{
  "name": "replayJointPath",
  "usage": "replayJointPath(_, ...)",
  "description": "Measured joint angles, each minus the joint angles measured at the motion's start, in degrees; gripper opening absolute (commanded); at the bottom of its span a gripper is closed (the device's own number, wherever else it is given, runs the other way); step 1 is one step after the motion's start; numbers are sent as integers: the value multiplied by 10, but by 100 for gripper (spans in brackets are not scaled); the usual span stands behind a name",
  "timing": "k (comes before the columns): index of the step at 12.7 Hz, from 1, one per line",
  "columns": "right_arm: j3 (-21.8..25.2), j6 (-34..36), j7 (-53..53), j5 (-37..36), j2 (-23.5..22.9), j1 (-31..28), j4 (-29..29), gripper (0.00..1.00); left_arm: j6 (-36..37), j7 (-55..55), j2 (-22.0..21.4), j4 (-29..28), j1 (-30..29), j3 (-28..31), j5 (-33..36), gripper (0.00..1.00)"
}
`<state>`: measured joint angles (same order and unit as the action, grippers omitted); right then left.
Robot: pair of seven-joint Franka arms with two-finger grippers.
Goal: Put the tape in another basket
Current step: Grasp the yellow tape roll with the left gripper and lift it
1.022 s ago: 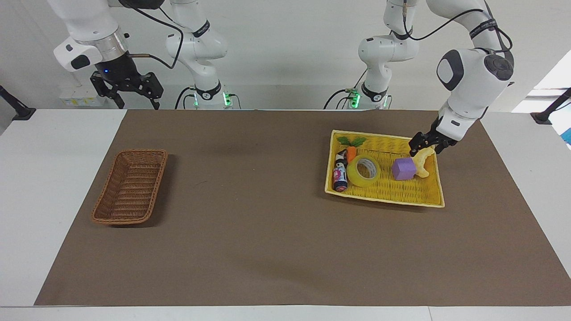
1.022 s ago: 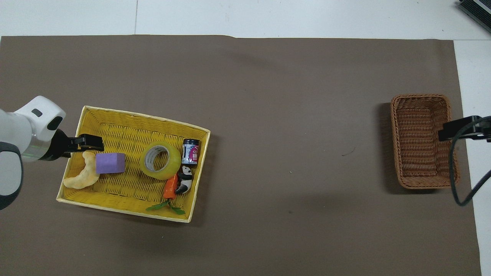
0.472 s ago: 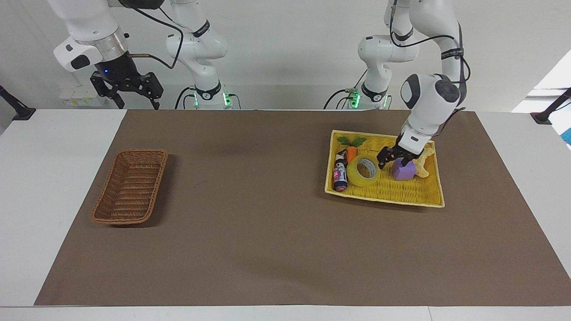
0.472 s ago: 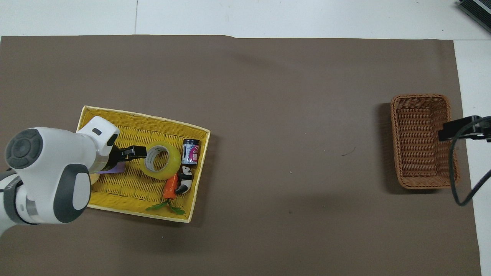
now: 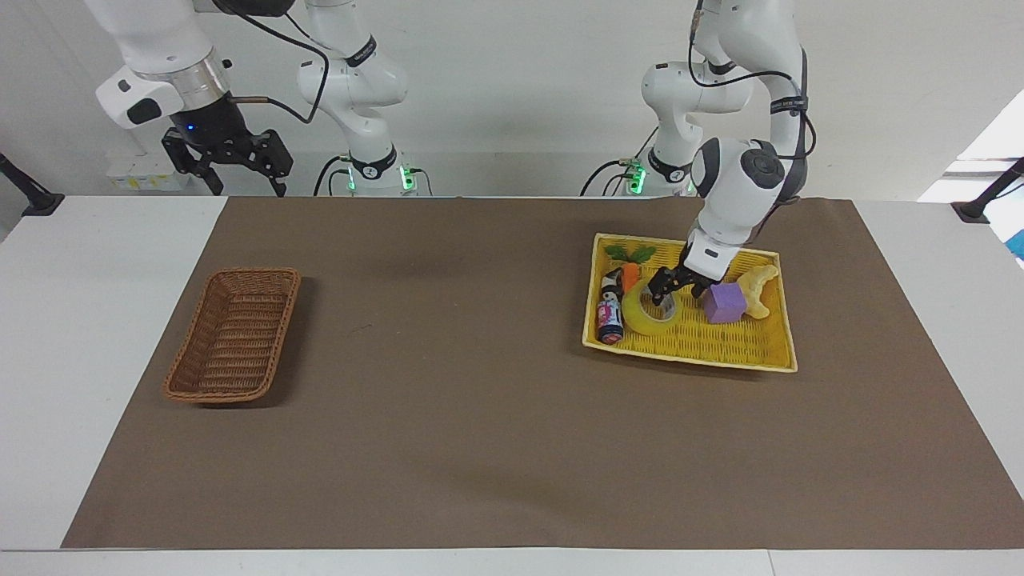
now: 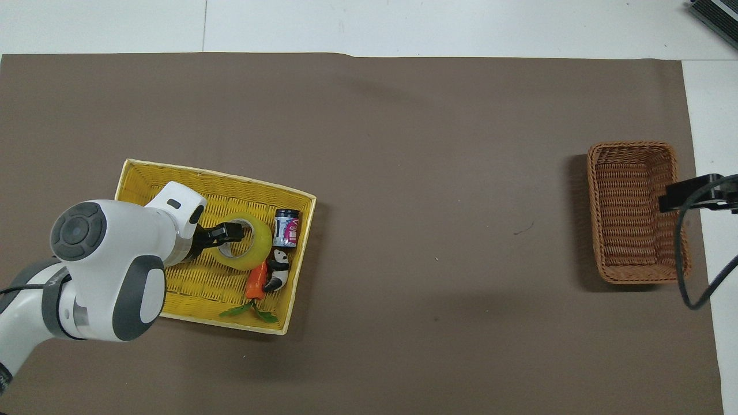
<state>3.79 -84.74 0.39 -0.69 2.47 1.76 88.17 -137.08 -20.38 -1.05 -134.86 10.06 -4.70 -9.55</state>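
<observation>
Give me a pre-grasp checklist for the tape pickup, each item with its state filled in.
1. Left gripper over the tape in the yellow tray: ok.
2. Left gripper open, nothing held: ok.
3. Fingers astride the roll's wall: cannot tell; the gripper covers that part.
4. Neighbours clear of the fingers: not ok; the purple cube, carrot and small bottle crowd the tape.
5. Brown wicker basket at the right arm's end holds nothing: ok.
6. Right gripper waits raised and open, above the basket: ok.
</observation>
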Motion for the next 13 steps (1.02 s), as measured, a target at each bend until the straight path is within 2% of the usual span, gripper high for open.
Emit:
replayJointPath(1,0,0,0,0,0,0,0,100,-19,-4,1,-13,3,0,0,46)
replayJointPath(3,0,0,0,0,0,0,0,100,-66,-25,4,-43,14,0,0,0)
replayJointPath(5,0,0,0,0,0,0,0,100,-70,-30,4,-52,17,0,0,0)
replayJointPath(7,0,0,0,0,0,0,0,100,-32,-29,3,-40,16,3,0,0)
replayJointPath(10,2,0,0,0,0,0,0,100,47,-29,2,21,3,11,0,0)
replayJointPath(13,3,0,0,0,0,0,0,100,69,-44,1,88,-21,13,0,0)
